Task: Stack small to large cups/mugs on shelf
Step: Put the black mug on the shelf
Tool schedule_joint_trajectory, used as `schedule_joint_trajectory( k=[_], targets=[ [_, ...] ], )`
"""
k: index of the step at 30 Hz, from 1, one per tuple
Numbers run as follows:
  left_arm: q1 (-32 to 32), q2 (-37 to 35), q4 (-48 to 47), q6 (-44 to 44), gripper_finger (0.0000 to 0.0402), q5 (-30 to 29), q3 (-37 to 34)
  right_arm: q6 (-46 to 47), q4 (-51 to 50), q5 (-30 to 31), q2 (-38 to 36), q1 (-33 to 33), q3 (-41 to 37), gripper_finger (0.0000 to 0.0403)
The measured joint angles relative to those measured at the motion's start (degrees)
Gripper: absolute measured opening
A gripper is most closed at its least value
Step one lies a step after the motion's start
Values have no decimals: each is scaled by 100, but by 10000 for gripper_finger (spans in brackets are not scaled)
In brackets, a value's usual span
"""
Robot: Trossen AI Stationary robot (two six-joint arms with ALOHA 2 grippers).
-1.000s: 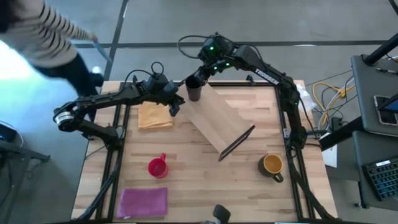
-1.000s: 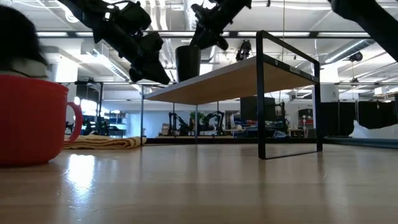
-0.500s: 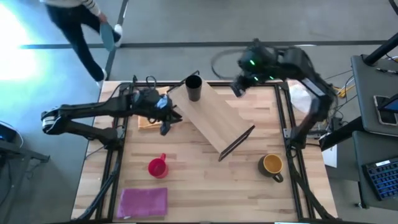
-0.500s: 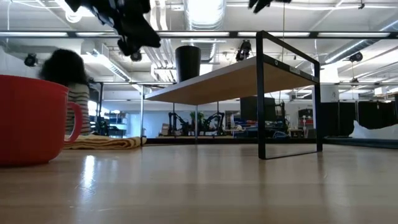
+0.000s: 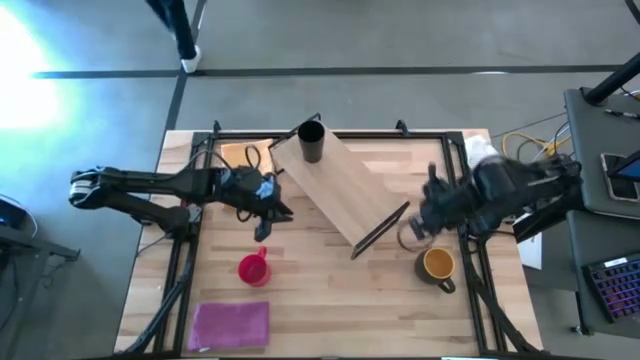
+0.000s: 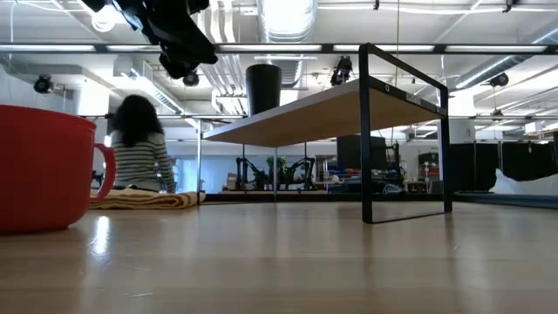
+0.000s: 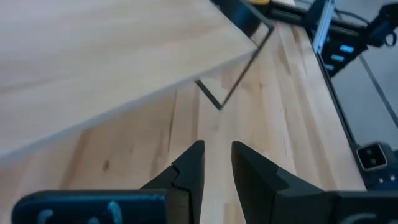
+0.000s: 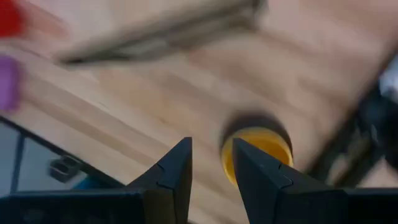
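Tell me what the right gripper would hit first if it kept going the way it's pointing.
Probably the yellow-lined mug: it sits just ahead of the right gripper, whose jaws are open and empty. Depth is hard to judge.

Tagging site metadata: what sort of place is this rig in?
Likely a robotics lab in an open industrial hall: exposed ceiling ducts, more robot arms on benches behind the wooden table, and a keyboard at a workstation beside it.
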Motion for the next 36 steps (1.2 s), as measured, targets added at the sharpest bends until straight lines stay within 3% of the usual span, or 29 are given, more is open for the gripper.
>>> schedule_joint_trajectory(
  k=[6, 11, 15, 21, 30, 36],
  targets=[
    [-256, 214, 373, -103, 66, 4, -103, 1579, 11, -28, -398, 1260, -1236, 107],
    [-321, 293, 471, -119, 66, 14, -64, 2094, 50, -90, -465, 1836, -2169, 107],
    [-321, 266, 689, -118, 66, 11, -68, 2158, 667, -302, -619, 1930, -2932, 107],
    [-321, 236, 686, -310, 66, -52, -70, 2111, 1427, -144, -879, 1968, -3820, 113],
    [-321, 236, 684, -546, 66, -252, -88, 2064, 1585, -141, -1114, 1970, -4362, 164],
    [-319, 236, 688, -546, 66, -504, -90, 2013, 2005, -137, -889, 1970, -4377, 171]
  ],
)
